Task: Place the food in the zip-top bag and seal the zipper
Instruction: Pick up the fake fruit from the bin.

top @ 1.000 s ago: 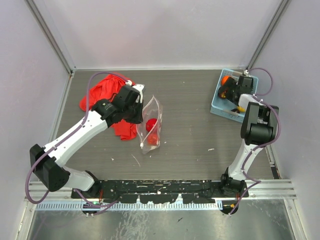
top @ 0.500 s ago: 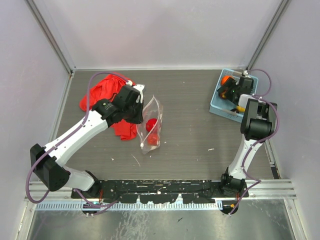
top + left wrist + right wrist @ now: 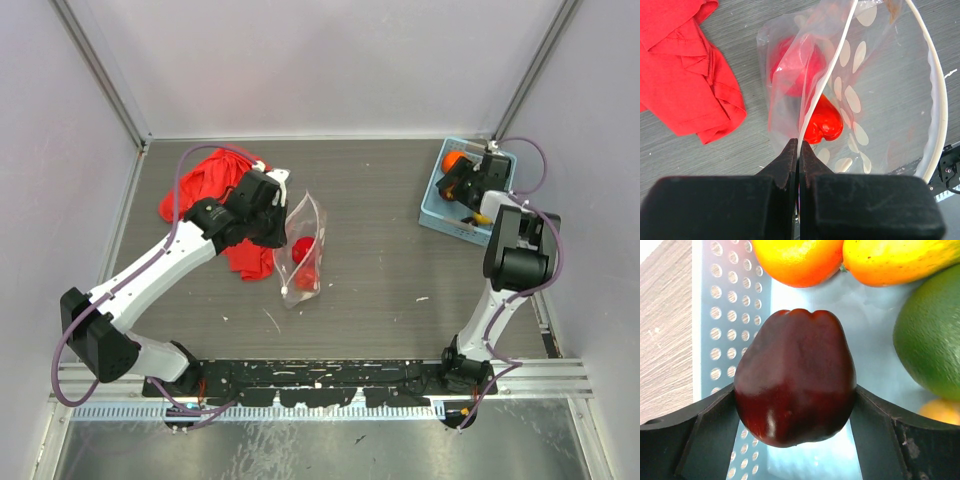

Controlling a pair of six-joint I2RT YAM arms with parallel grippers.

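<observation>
Now — dark wood-grain table (image 3: 390, 250) | pale lilac walls (image 3: 330, 60) | zip-top bag (image 3: 308, 215) mid-left

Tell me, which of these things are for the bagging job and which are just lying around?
For the job: clear dotted plastic zip-top bag; its whitish zipper strip; red glossy toy food inside it; dark purple glossy toy fruit; orange toy fruit; yellow toy fruit; green toy fruit.
Just lying about: crumpled red cloth; light blue perforated plastic basket, only holding fruit.
</observation>
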